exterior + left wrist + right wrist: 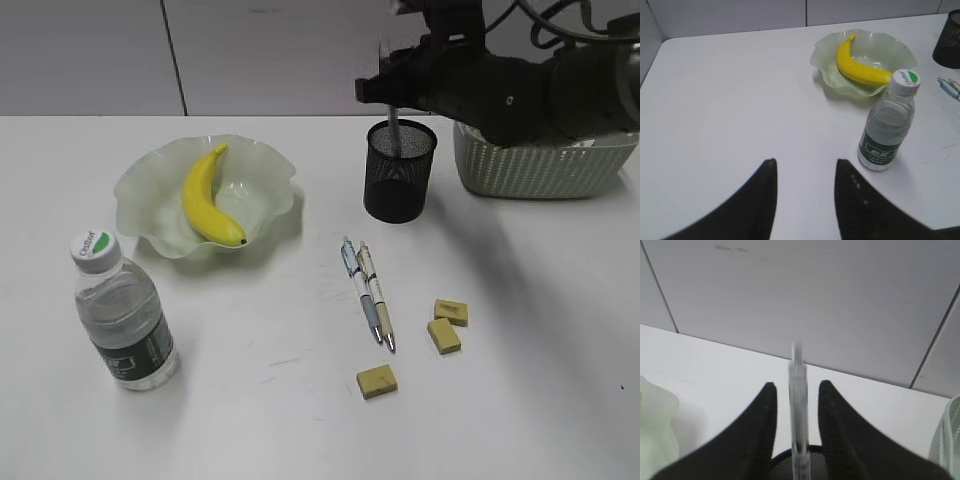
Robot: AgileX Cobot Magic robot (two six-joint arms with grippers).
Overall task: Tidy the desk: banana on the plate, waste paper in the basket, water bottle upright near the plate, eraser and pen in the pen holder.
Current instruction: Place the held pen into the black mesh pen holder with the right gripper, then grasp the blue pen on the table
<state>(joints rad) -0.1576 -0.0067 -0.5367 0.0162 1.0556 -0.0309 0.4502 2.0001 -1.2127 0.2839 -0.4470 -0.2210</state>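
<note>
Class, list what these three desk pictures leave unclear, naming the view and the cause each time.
- Exterior view: the basket interior and any waste paper, hidden by the right arm.
- Exterior view: the right gripper jaws are dark and indistinct.
- Right wrist view: the pen is blurred; grip contact is unclear, and its lower end is cut off.
- Left wrist view: the pen holder is cut off by the edge.
- Water bottle label print is too small.

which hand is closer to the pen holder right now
Right. The right hand hangs directly above the pen holder, a pen between its fingers. The left hand is far off, beyond the water bottle.

Right gripper (796, 390) parted; left gripper (805, 167) apart.
</note>
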